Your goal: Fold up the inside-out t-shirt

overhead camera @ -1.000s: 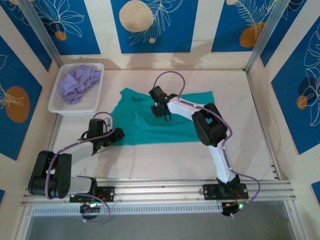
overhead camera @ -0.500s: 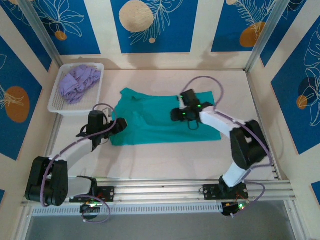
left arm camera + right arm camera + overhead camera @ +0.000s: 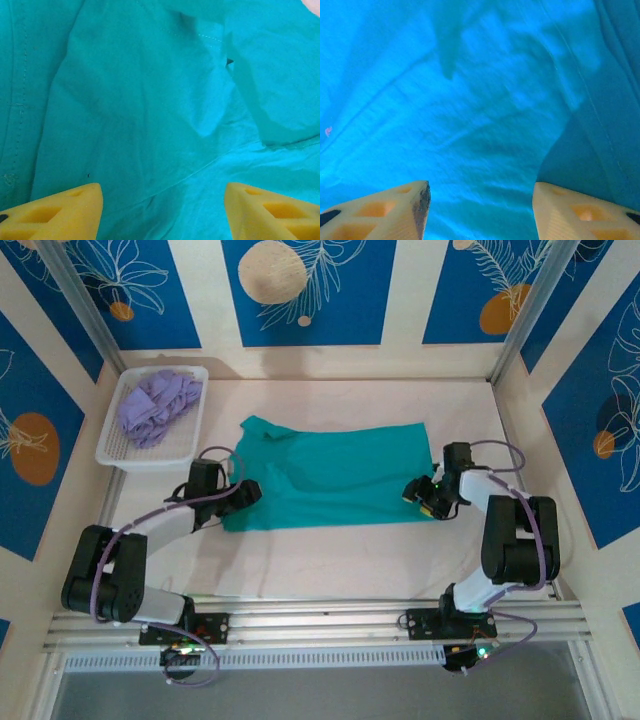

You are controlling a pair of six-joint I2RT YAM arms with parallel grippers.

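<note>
Overhead overview; wrist close-ups on t-shirt (image 3: 150, 100)

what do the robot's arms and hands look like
The left arm and right arm have white links, bulky black joints and looping lavender cables. The left hand and right hand are black, with yellow wedge-shaped fingers bearing moulded cut-outs.

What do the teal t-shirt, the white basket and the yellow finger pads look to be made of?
The teal t-shirt looks like a soft matte knit, probably cotton: it wrinkles and shows stitched seams. The white basket is likely rigid plastic, with a fine grid of holes in its floor and walls. The yellow finger pads are matte with moulded hollows, seemingly foam or soft rubber; I cannot tell which.
</note>
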